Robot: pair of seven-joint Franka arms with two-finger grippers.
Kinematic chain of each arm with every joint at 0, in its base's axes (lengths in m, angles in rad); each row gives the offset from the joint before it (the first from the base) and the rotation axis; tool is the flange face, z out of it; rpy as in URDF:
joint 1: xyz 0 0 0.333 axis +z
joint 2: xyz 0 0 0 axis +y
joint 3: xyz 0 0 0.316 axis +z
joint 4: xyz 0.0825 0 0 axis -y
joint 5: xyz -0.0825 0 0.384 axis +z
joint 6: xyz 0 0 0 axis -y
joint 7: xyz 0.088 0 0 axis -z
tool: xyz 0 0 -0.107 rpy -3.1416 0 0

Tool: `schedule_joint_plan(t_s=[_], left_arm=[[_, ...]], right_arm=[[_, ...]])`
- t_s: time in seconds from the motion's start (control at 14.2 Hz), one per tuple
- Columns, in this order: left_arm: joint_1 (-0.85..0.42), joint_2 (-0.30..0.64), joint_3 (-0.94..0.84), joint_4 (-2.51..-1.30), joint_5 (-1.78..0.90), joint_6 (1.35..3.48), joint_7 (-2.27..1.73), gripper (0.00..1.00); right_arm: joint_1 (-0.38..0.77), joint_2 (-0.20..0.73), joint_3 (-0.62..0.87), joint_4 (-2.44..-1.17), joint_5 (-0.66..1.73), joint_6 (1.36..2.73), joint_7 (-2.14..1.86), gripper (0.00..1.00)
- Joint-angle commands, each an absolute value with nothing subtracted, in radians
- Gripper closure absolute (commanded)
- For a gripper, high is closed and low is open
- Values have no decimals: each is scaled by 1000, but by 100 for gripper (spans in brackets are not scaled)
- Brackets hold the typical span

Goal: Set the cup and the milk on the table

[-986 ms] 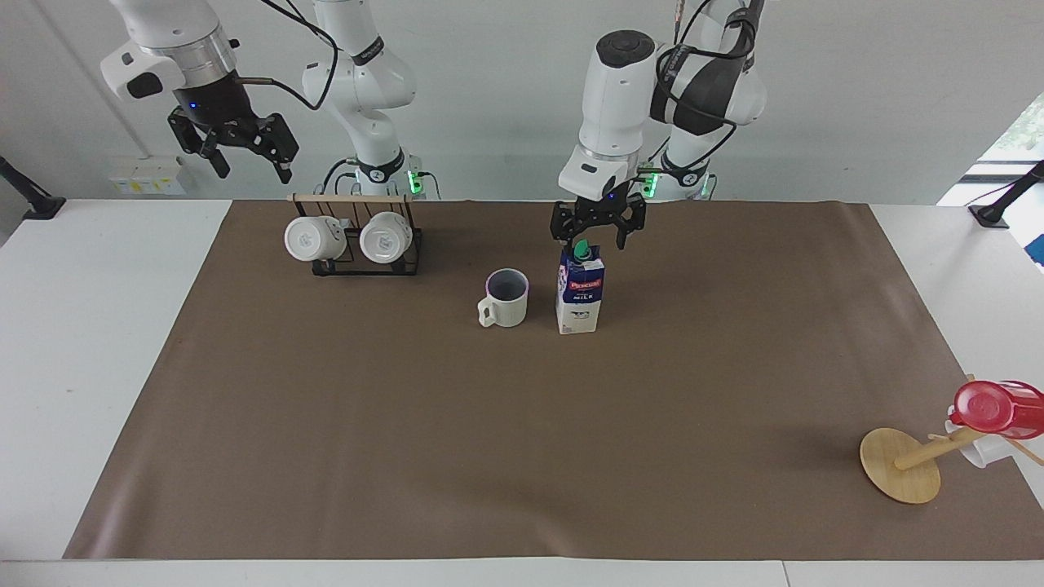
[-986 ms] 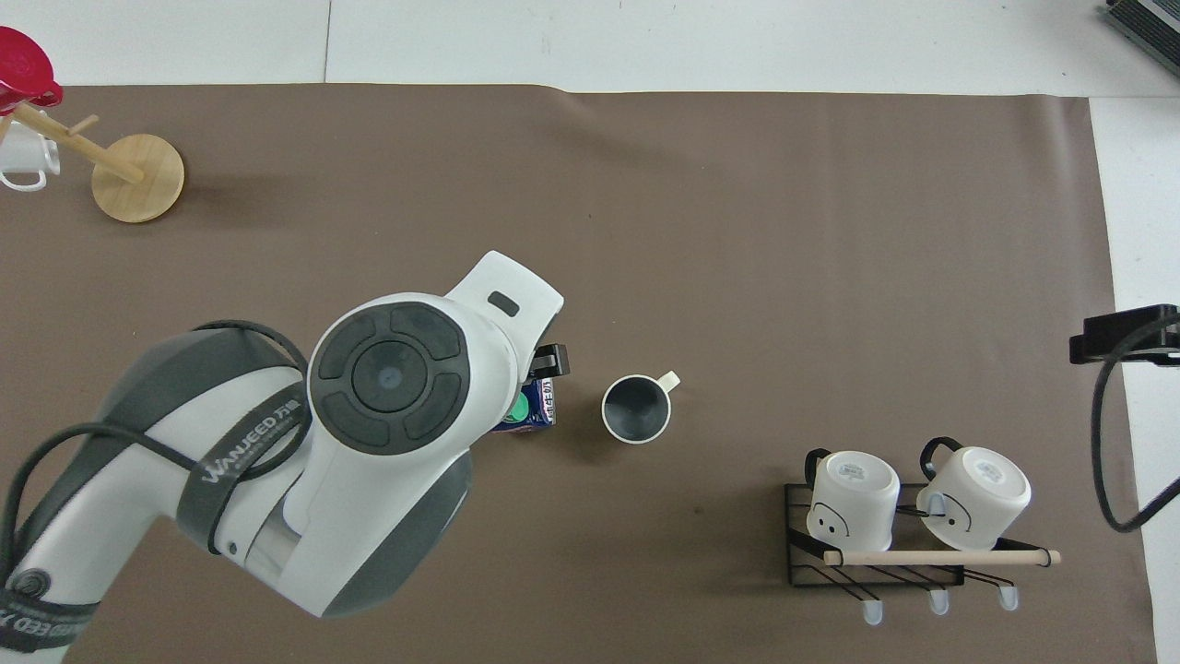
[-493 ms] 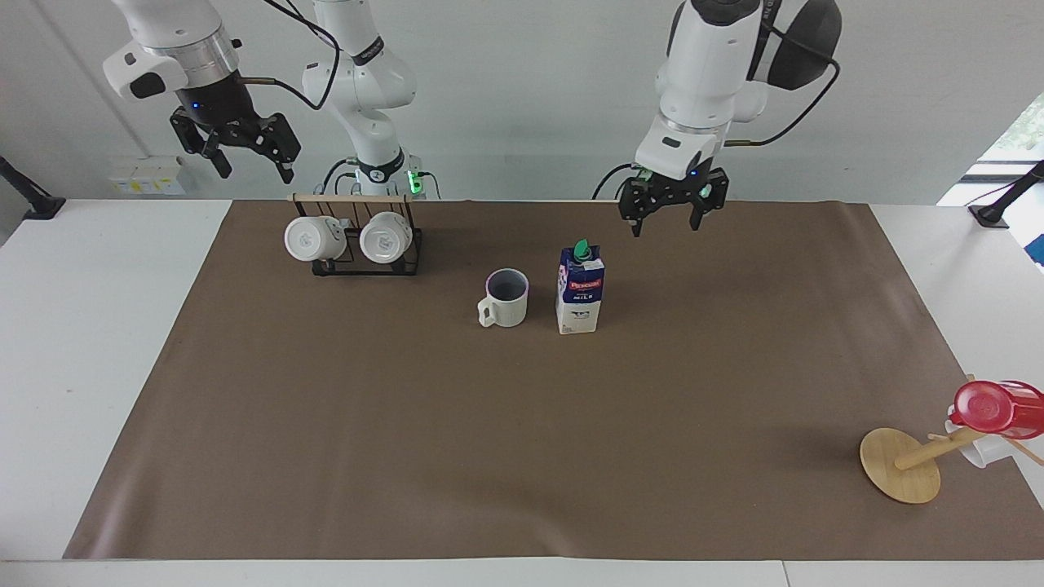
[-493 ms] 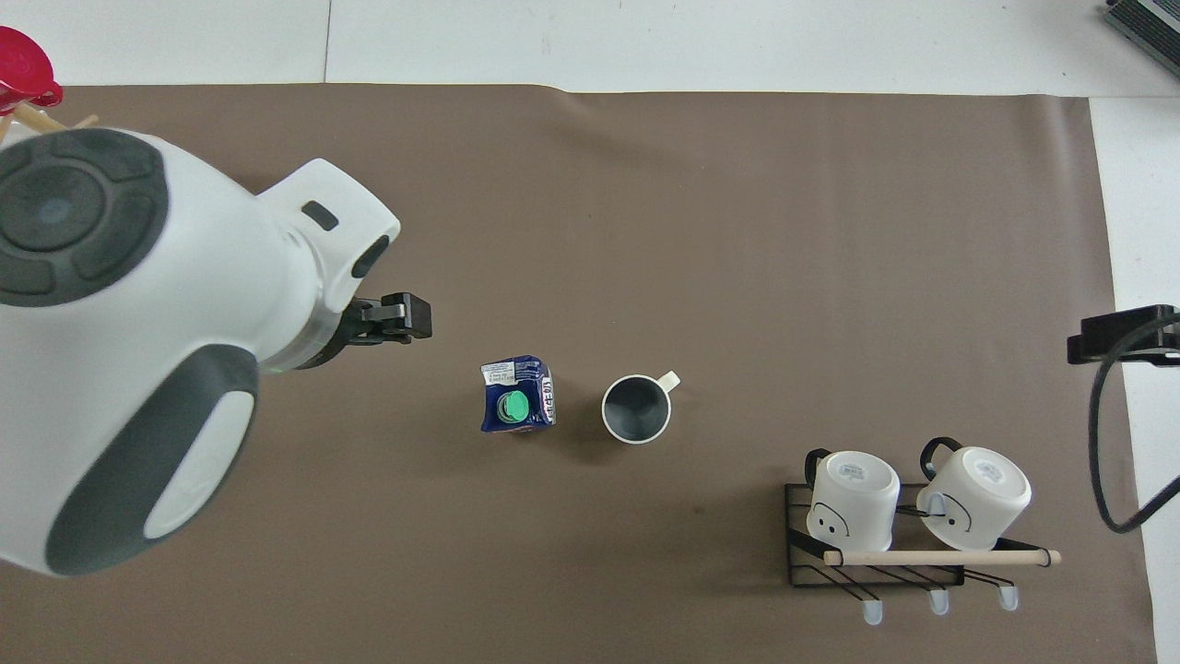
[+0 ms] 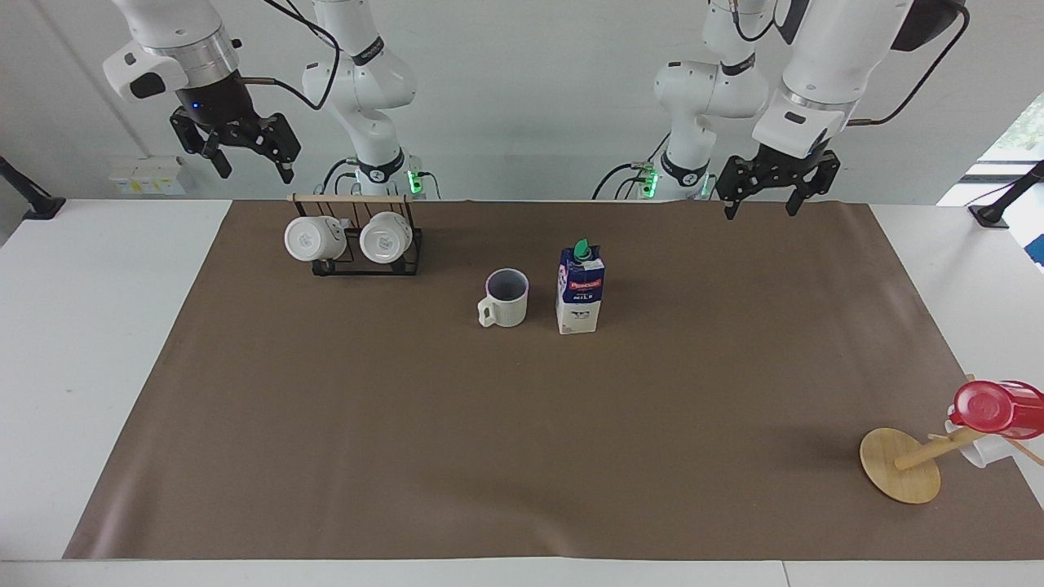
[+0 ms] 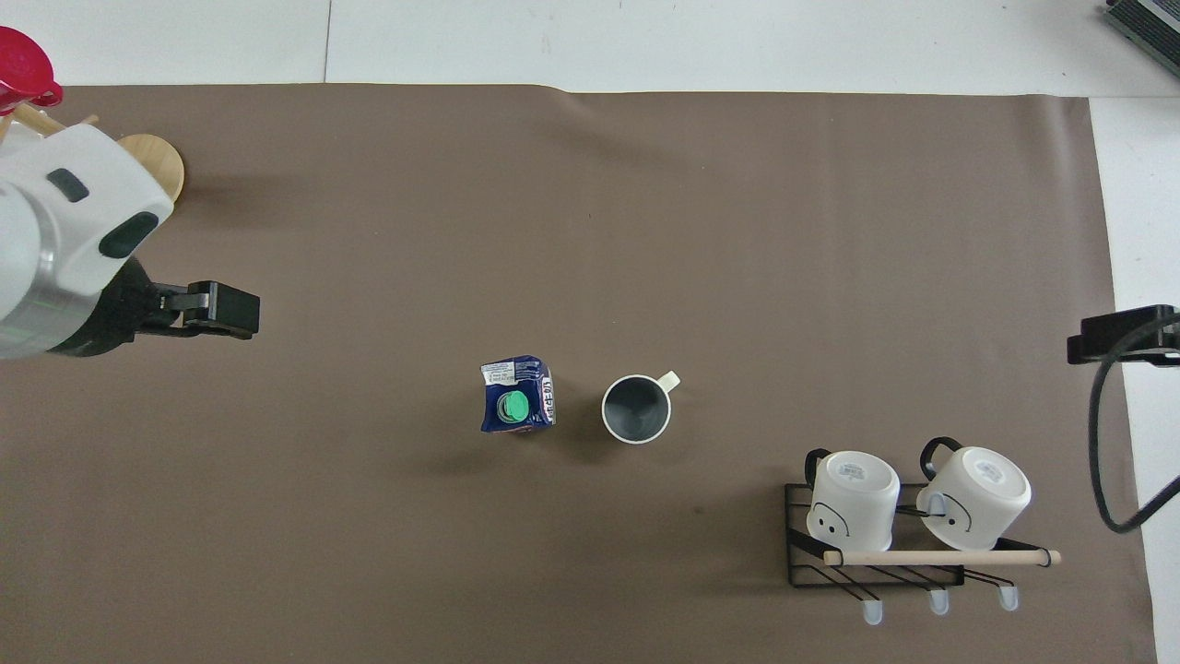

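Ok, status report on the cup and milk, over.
Left gripper open, raised, empty. Right gripper open, waiting high up, clear of the mug rack. Cup and milk upright side by side on the mat. Nothing in the way.

white mugs (image 5: 349, 238) on rack (image 6: 876, 561) | red cup (image 5: 997, 407) on wooden stand (image 5: 900, 465)

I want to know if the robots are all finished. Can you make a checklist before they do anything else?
1. Cup standing upright on the brown mat: ok.
2. Milk upright beside the cup, not touching it: ok.
3. Left gripper open, holding nothing, up over the mat: ok.
4. Right gripper open, holding nothing, waiting high up, clear of the mug rack: ok.
5. Milk's green cap on: ok; screwed tight: cannot tell.
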State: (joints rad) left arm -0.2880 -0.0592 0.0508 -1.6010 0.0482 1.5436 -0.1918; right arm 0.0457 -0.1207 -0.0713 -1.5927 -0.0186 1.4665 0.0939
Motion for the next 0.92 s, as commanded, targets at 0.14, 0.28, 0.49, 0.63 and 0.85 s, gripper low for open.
schedule_joint_plan(t_s=[0.14,0.28,0.49,0.63,0.85], left_arm=[[-197,-67,44,-1595,37,1519,-114,0],[-180,-67,44,-1592,37,1517,-114,0],[-181,-74,40,-1591,35,1520,-114,0],[-183,-74,37,-1592,35,1523,-120,0],[-181,-75,43,-1592,35,1523,-123,0]], right_arm=[[37,-120,-67,-1585,-2,1460,91,0],[37,-120,-67,-1585,-2,1460,91,0],[37,-120,-67,-1585,-2,1460,91,0],[37,-120,-67,-1585,-2,1460,91,0],[37,-120,-67,-1585,-2,1460,91,0]])
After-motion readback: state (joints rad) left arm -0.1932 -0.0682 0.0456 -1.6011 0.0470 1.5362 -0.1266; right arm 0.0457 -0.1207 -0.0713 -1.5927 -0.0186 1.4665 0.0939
